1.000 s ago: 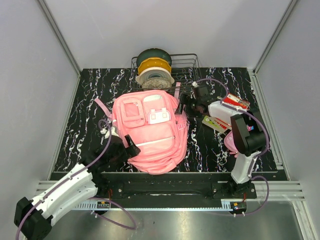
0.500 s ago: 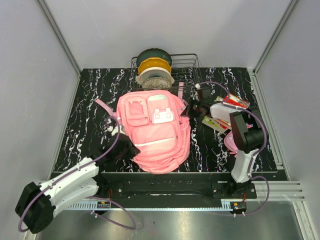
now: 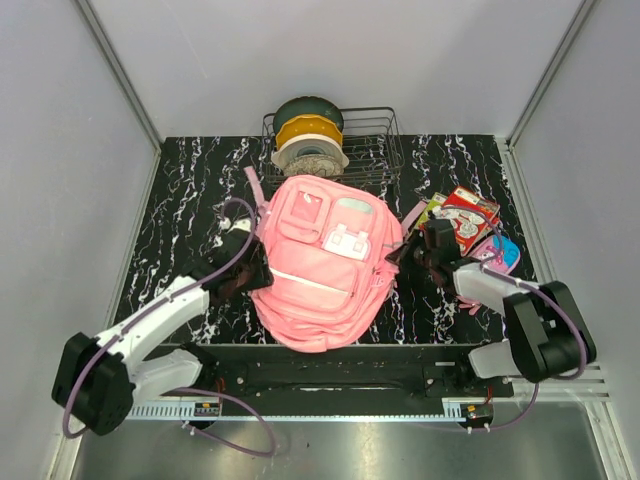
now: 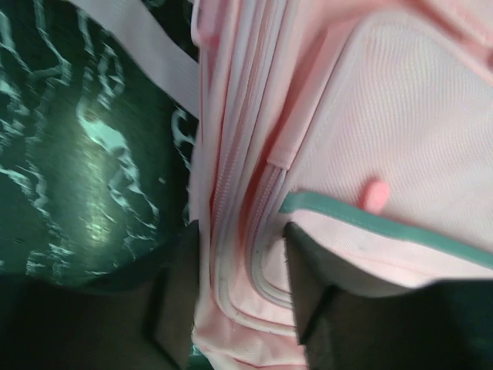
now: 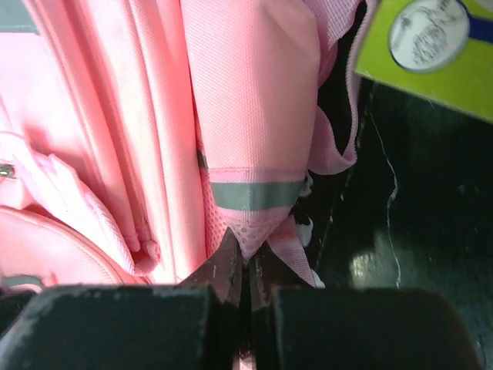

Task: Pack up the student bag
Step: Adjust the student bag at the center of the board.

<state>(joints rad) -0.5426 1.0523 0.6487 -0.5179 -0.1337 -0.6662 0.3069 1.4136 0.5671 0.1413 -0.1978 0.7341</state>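
Left tool (image 4: 239, 302) is part open over the left side seam of the student bag (image 3: 322, 270). Zip piping fills the gap between both fingers (image 4: 176, 308), and the tips are in view above the fabric. Right tool (image 5: 245, 266) is pinched fully closed on a pink fabric tip with a grey band at the bag's right edge. I can't tell whether that's a strap end or a pocket corner. The bag lies front up mid-tabletop (image 3: 180, 210), between my two arms, slightly skewed, its underside hidden. Right of it is a red printed box (image 3: 468, 215) with a yellow-green card (image 5: 431, 62) half tucked beside it; the print is unreadable. A small pink-and-blue pouch (image 3: 497, 252) is mostly hidden behind my right arm. At the far edge, a wire rack (image 3: 380, 135) holds dishes, partly cut off by the bag's top.
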